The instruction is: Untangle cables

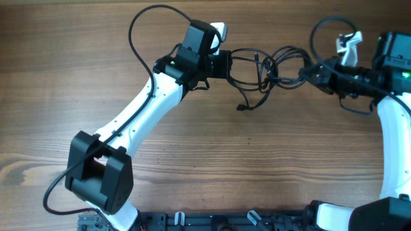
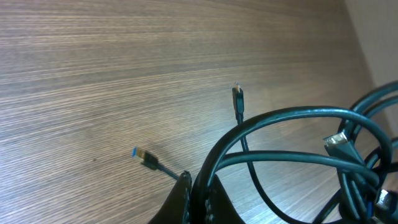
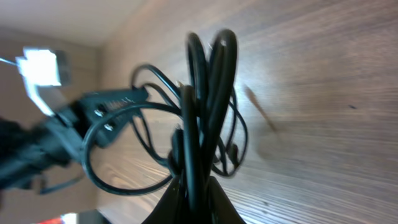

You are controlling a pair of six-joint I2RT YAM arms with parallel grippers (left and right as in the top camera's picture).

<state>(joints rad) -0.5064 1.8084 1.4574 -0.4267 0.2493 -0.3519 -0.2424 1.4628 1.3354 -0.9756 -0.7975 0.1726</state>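
The cables point(image 1: 266, 69) are a clump of thin black loops stretched between my two grippers above the table's far middle. My left gripper point(image 1: 226, 64) is shut on the clump's left loop; in the left wrist view the cord runs up from between the fingers point(image 2: 200, 194) into wide loops point(image 2: 292, 115). My right gripper point(image 1: 310, 72) is shut on the clump's right side; in the right wrist view several cords point(image 3: 200, 106) rise from between its fingers point(image 3: 193, 196). Loose plug ends hang near the table point(image 1: 241, 108), point(image 2: 142, 154), point(image 2: 237, 93).
Wooden table point(image 1: 192, 160) all around. The left arm's own thick black wire point(image 1: 138, 29) arcs at the far left. A white part point(image 1: 347, 43) sits on the right arm. The left arm's base point(image 1: 151, 220) stands at the near left.
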